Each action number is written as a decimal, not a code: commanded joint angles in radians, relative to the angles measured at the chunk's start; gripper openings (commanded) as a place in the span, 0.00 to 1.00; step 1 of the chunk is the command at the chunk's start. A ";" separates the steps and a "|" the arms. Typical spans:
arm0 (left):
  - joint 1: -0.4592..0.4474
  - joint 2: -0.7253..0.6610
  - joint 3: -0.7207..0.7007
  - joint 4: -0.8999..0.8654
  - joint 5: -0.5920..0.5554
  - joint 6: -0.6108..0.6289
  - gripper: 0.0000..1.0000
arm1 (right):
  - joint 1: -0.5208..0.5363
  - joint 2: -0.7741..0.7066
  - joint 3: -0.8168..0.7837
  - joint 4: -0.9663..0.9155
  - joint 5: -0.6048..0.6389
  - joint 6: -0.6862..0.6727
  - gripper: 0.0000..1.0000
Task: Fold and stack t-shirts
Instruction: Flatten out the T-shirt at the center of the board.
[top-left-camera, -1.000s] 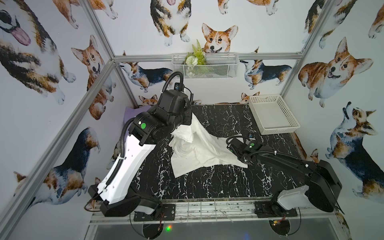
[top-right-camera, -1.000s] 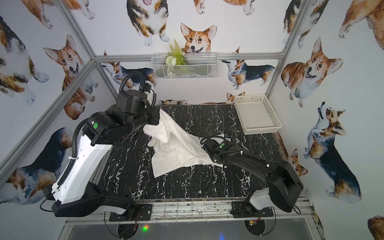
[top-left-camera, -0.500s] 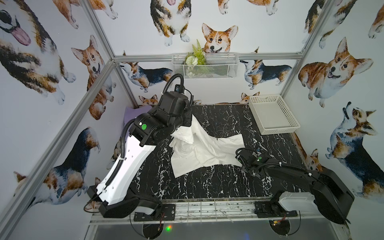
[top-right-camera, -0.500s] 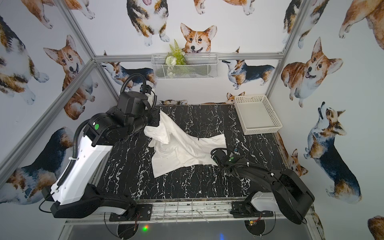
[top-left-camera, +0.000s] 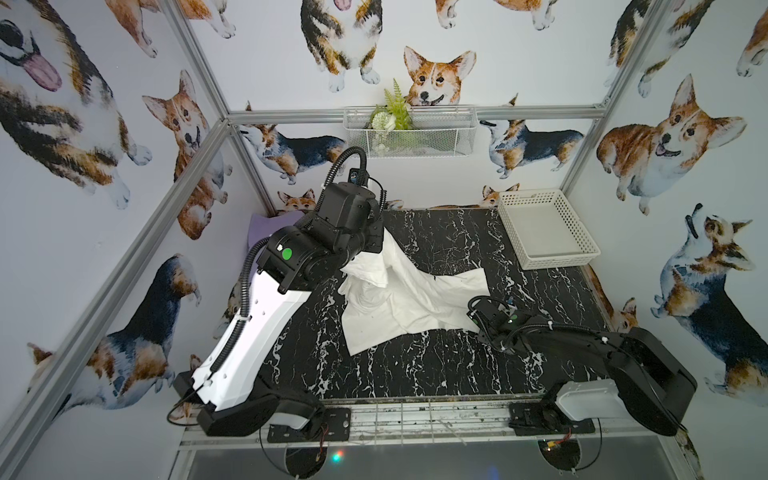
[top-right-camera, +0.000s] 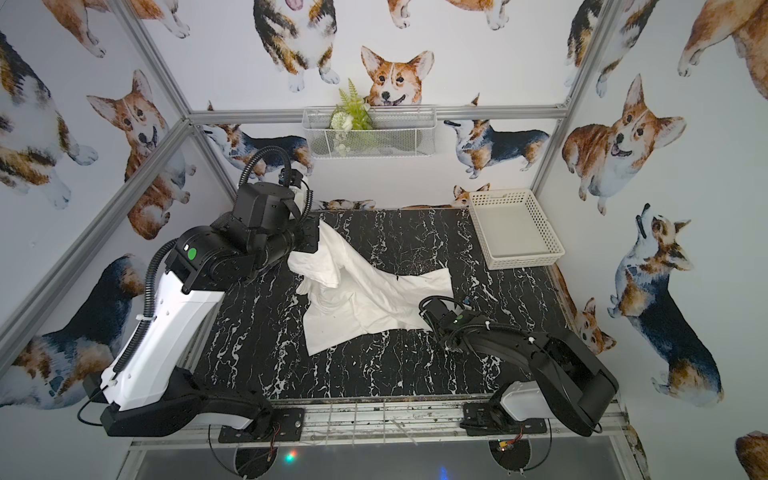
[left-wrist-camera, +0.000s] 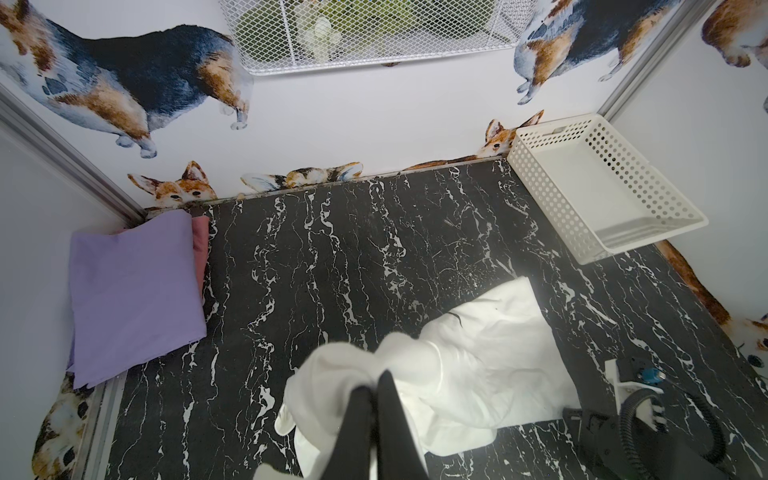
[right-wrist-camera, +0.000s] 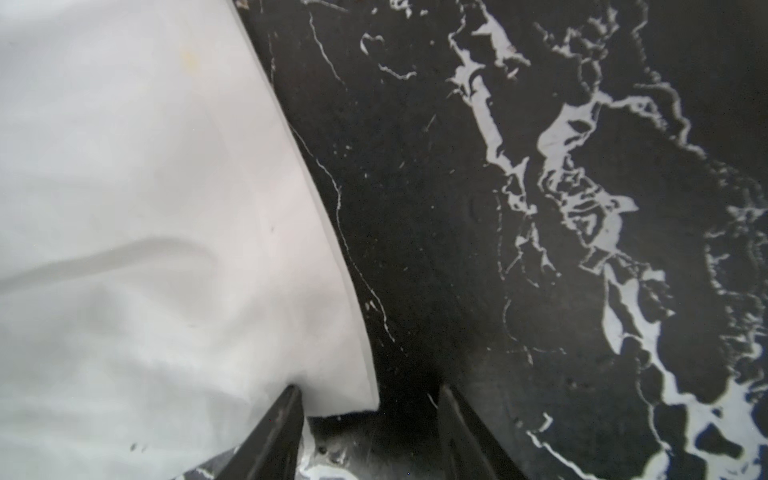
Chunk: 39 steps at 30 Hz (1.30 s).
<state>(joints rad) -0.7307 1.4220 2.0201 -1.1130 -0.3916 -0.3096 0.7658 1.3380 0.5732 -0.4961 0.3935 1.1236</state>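
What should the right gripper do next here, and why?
Probably close the right gripper: its open jaws straddle a corner of the white t-shirt lying on the table, while the shut left gripper holds another part up.

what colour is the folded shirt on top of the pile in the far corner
Lavender; the folded soft cloth t-shirt shows best in the left wrist view.

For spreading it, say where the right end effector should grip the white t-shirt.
Grip the white t-shirt's flat near corner, sliding in low along the table from the robot's right: it points between the right end effector's open jaws; the left end effector pinches the raised far end.
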 joint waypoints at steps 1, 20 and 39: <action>0.003 -0.001 0.008 0.040 -0.006 -0.001 0.00 | 0.000 0.010 -0.019 0.039 -0.005 0.043 0.44; 0.006 -0.025 -0.001 0.019 0.004 0.005 0.00 | 0.113 -0.420 0.386 -0.354 0.243 -0.133 0.00; 0.005 -0.157 0.406 -0.092 -0.066 0.094 0.00 | 0.115 -0.601 0.920 -0.040 0.237 -0.909 0.00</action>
<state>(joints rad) -0.7269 1.2430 2.3482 -1.1805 -0.4160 -0.2577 0.8787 0.7078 1.4528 -0.6266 0.6376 0.3523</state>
